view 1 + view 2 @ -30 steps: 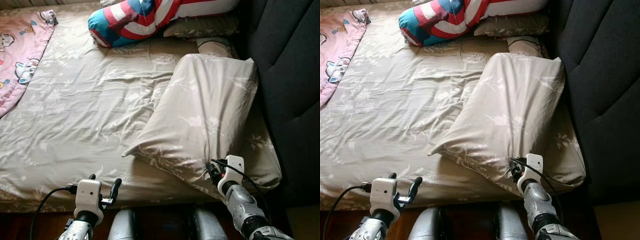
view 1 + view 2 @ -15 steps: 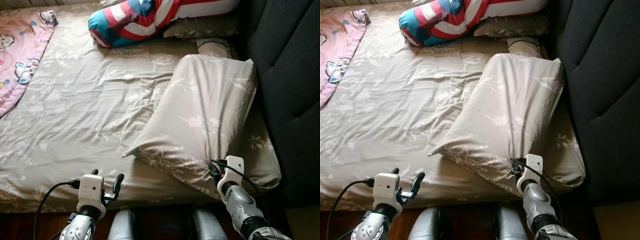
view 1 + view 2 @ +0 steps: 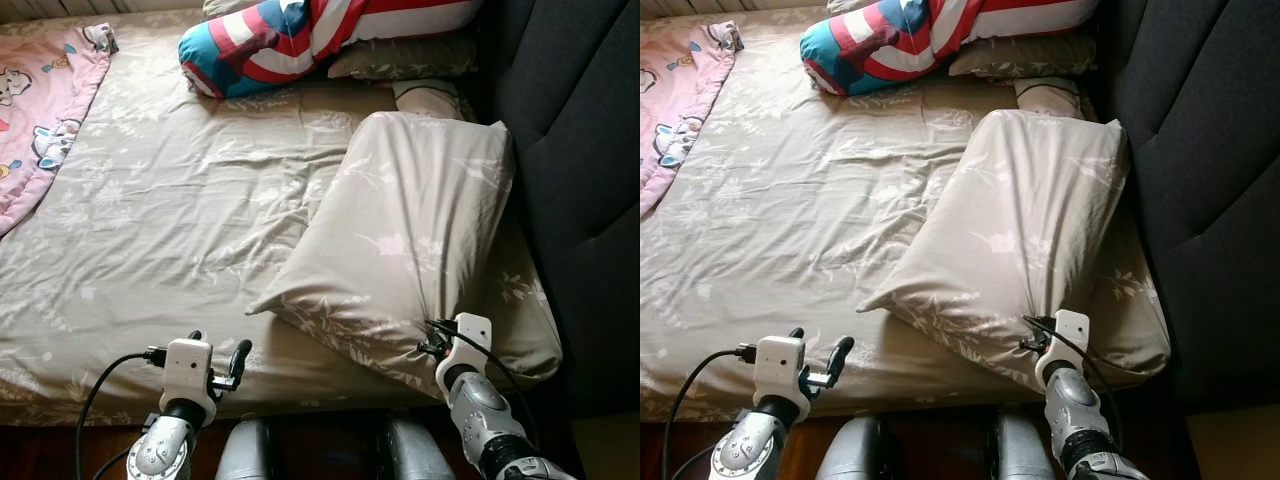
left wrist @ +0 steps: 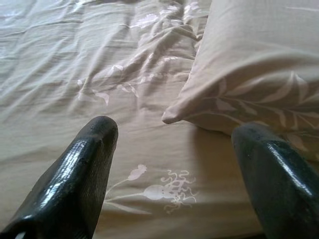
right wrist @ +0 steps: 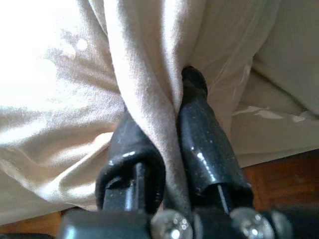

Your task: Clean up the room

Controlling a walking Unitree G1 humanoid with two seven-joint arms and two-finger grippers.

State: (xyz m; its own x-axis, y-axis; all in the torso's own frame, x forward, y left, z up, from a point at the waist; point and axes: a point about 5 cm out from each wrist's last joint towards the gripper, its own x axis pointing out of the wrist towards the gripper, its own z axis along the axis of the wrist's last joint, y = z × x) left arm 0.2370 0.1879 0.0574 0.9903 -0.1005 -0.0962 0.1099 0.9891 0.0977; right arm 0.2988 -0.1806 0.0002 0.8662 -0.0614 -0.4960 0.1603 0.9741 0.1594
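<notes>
A beige leaf-print pillow [image 3: 410, 230] lies slanted on the right side of the bed, its far end against the dark headboard. My right gripper [image 3: 432, 340] is at the pillow's near edge, shut on a fold of its cover; the black fingers [image 5: 199, 144] pinch the cloth between them. My left gripper [image 3: 215, 357] hovers open over the bed's near edge, left of the pillow's pointed corner [image 4: 169, 117], its fingers [image 4: 75, 174] spread wide with nothing between them.
The beige sheet [image 3: 180, 210] covers the bed. A red, white and blue striped cushion [image 3: 270, 35] and further pillows [image 3: 400, 55] lie at the far end. A pink cartoon blanket [image 3: 40, 110] is at the far left. The dark padded headboard [image 3: 580, 150] runs along the right.
My left gripper has moved a little to the right along the bed's near edge. My right gripper stays clamped on the pillow, which has barely shifted.
</notes>
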